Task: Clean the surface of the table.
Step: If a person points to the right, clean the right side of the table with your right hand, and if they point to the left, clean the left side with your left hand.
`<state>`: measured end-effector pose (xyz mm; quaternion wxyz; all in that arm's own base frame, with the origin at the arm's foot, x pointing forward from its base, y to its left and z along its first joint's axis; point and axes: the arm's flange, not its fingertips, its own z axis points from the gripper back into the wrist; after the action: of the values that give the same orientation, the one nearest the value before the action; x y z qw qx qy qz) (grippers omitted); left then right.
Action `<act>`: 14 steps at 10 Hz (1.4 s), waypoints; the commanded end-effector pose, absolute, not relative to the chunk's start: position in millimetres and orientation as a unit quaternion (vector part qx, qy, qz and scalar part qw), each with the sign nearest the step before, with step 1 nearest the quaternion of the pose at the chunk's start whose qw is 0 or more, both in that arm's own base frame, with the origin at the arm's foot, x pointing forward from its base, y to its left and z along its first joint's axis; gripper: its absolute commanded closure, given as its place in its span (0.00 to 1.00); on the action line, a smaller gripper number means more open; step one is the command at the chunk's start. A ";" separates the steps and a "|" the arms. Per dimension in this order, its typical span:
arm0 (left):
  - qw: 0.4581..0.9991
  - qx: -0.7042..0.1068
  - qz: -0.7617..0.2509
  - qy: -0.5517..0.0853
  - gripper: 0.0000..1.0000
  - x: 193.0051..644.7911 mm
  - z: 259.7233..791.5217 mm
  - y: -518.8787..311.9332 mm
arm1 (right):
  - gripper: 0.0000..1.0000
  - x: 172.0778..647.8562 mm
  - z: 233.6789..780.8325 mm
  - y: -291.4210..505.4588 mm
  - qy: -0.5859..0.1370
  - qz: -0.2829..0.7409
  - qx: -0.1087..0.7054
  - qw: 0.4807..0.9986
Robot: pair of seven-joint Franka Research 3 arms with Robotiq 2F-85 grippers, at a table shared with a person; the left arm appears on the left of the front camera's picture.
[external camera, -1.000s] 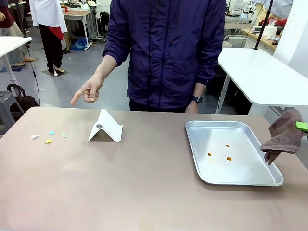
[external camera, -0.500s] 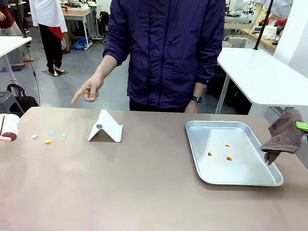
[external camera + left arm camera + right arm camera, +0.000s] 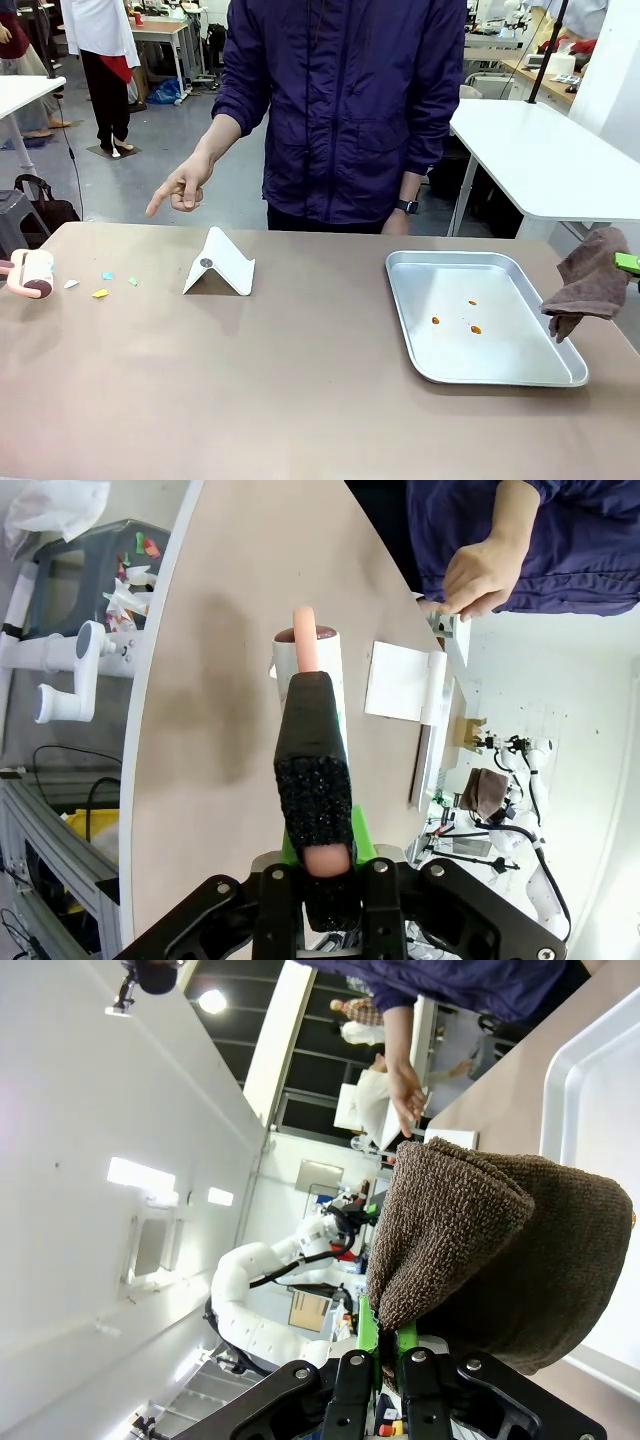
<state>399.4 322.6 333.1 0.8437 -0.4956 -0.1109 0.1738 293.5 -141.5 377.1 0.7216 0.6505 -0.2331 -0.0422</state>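
One matte tan desk (image 3: 300,400) spans the foreground. On it sit four tiny coloured scraps (image 3: 100,293) far left, one folded white stand (image 3: 220,265), and one shiny metal tray (image 3: 520,352) with three orange bits (image 3: 475,329). The left end effector (image 3: 312,695) clamps a lint roller (image 3: 30,272), and the right end effector (image 3: 388,1338) pinches a fuzzy brown towel (image 3: 590,275).

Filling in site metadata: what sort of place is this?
Probably a lab or workshop: white-topped work tables, a cluttered bench at the back, and a bare grey floor.
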 end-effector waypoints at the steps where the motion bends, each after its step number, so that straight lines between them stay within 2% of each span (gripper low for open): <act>1: 0.843 -0.492 0.187 -0.113 0.79 409.2 335.5 320.2 | 1.00 295.8 380.2 -140.3 -0.232 -0.048 0.653 0.720; 9: 0.888 -0.431 0.144 -0.073 0.79 425.7 308.3 290.7 | 1.00 295.8 380.2 -140.3 -0.232 -0.048 0.653 0.720; 14: 0.895 -0.424 0.130 -0.044 0.79 448.1 296.0 247.0 | 1.00 295.8 380.2 -140.3 -0.232 -0.048 0.653 0.720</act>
<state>451.4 261.7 316.0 0.8784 -0.4578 -0.0682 0.1190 293.5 -141.5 377.1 0.7216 0.6505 -0.2330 -0.0422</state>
